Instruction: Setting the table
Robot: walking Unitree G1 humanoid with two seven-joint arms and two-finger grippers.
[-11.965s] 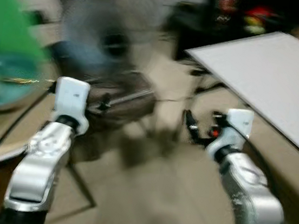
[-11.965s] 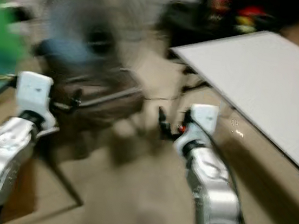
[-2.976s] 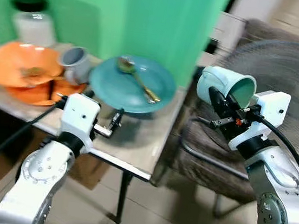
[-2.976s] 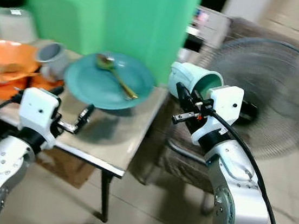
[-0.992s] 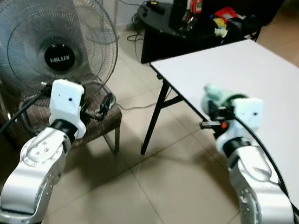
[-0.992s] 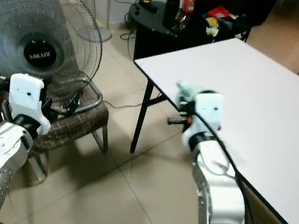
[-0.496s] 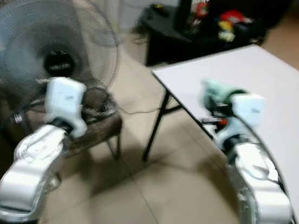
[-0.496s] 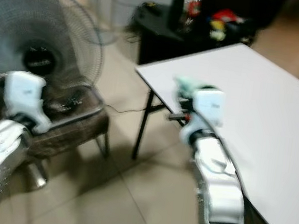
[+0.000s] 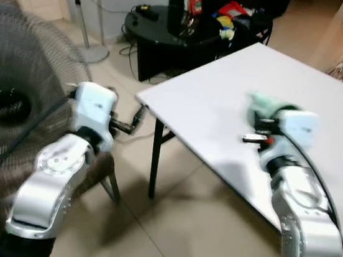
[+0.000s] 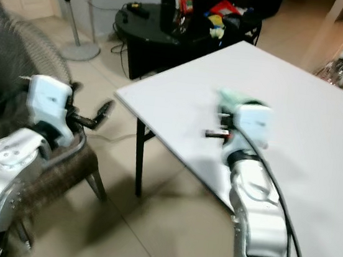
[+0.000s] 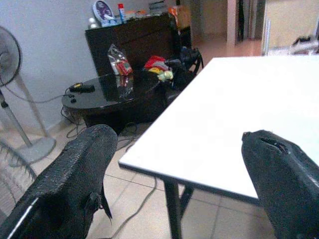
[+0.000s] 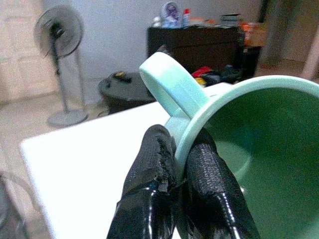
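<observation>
A mint-green mug point(image 9: 263, 105) lies tilted on its side in my right gripper point(image 9: 254, 127), above the near part of the white table point(image 9: 220, 90). In the right wrist view two black fingers point(image 12: 154, 164) pinch the mug's rim point(image 12: 199, 124) right beside the handle, and the mug's dark green inside faces the camera. My left gripper point(image 9: 133, 121) hangs in the air just off the table's left corner. It is open, with its fingers point(image 11: 79, 164) spread wide and nothing between them.
A grey pedestal fan point(image 9: 10, 93) and a brown chair point(image 10: 60, 165) stand at my left, behind the left arm. A round black side table point(image 9: 171, 25) with snacks and clutter lies beyond the white table. Tiled floor point(image 9: 165, 228) lies in front of me.
The camera has swung right: the fan slid to the left edge and the white table now sits in the middle. My right gripper has closed on the mug, now over the tabletop.
</observation>
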